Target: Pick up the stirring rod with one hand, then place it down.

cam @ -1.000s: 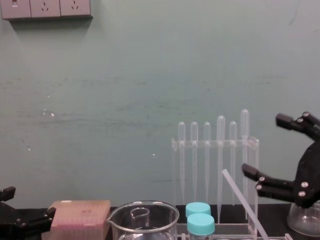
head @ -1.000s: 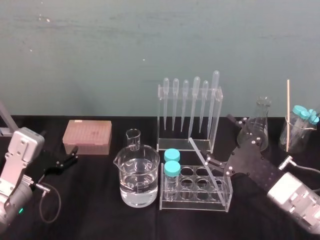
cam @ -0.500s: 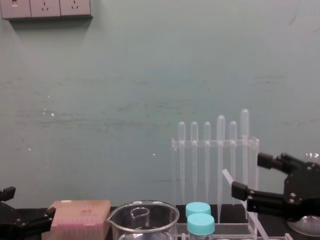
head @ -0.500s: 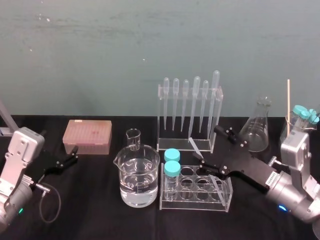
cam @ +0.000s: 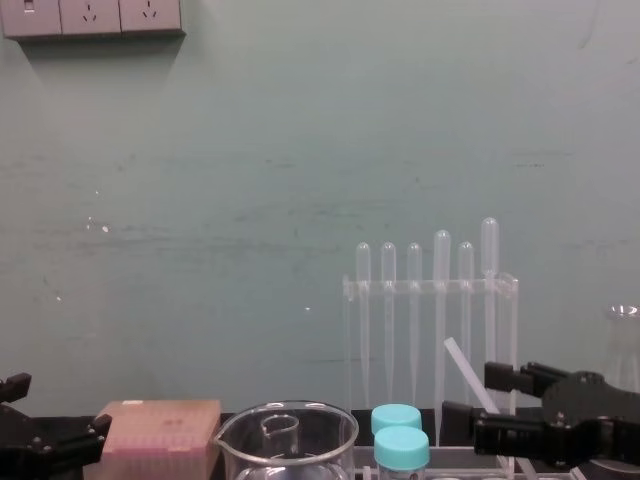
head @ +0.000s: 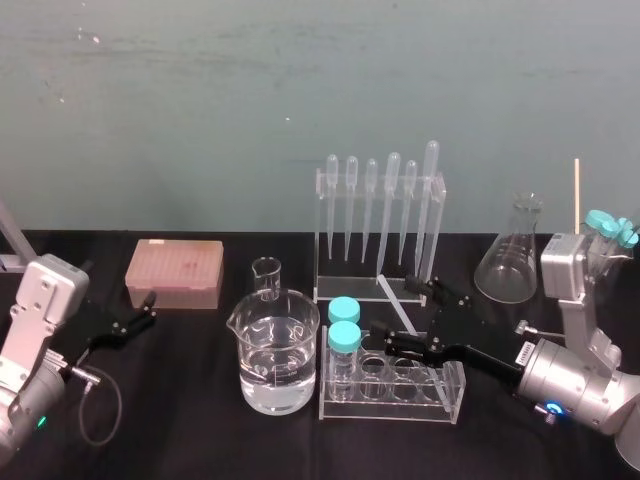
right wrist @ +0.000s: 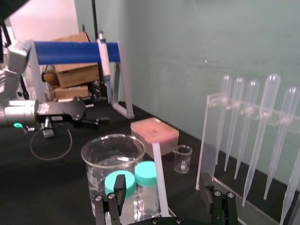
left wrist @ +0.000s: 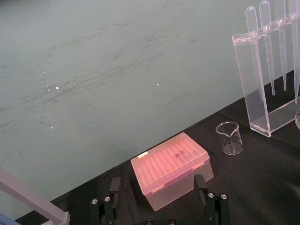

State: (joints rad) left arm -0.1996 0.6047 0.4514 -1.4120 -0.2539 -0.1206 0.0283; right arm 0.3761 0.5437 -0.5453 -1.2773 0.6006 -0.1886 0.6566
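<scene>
Translucent stirring rod (right wrist: 159, 180) leaned between the right end effector's (right wrist: 161, 186) spread fingers (right wrist: 118, 186); an off-centre squeeze could've knocked it loose.

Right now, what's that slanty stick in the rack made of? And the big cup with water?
The stirring rod looks like frosted plastic or glass: milky, translucent, matte; can't tell which. The beaker seems clear glass, glossy, with water visible through it. The open right gripper flanks the rod; the left gripper rests near the pink box.

no legible text, labels unreadable
</scene>
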